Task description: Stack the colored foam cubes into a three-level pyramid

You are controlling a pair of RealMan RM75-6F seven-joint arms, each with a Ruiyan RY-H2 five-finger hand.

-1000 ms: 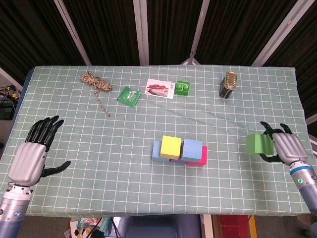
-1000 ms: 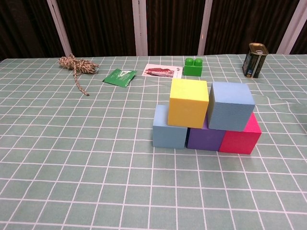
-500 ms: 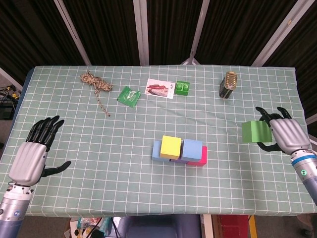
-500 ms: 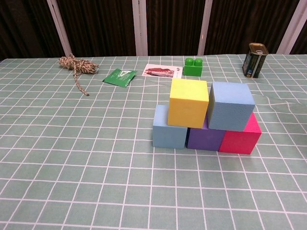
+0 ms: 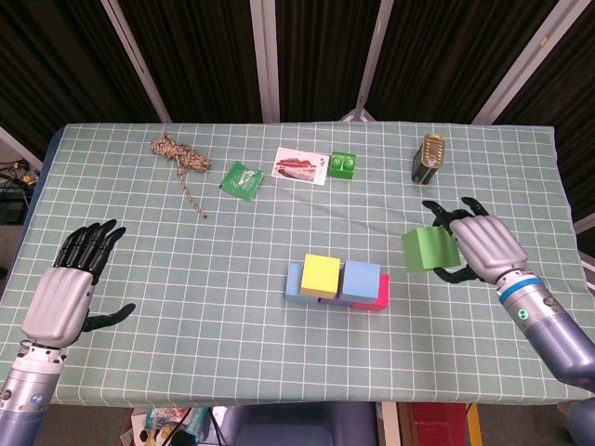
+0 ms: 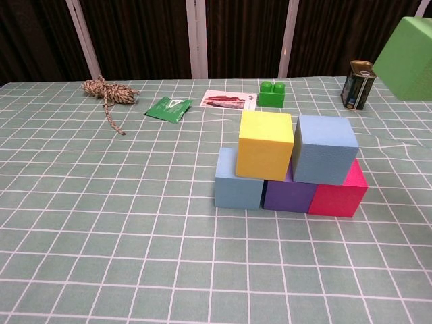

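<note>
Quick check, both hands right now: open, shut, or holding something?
Left hand: open, fingers spread, holding nothing.
Right hand: holds the green foam cube above the table.

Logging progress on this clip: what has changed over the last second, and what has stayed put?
The right hand, holding the green foam cube, has carried it leftward toward the stack; the cube now shows in the chest view's upper right corner. The yellow foam cube and grey-blue foam cube sit unchanged on the light blue, purple and pink base cubes. The left hand barely shifted.
</note>
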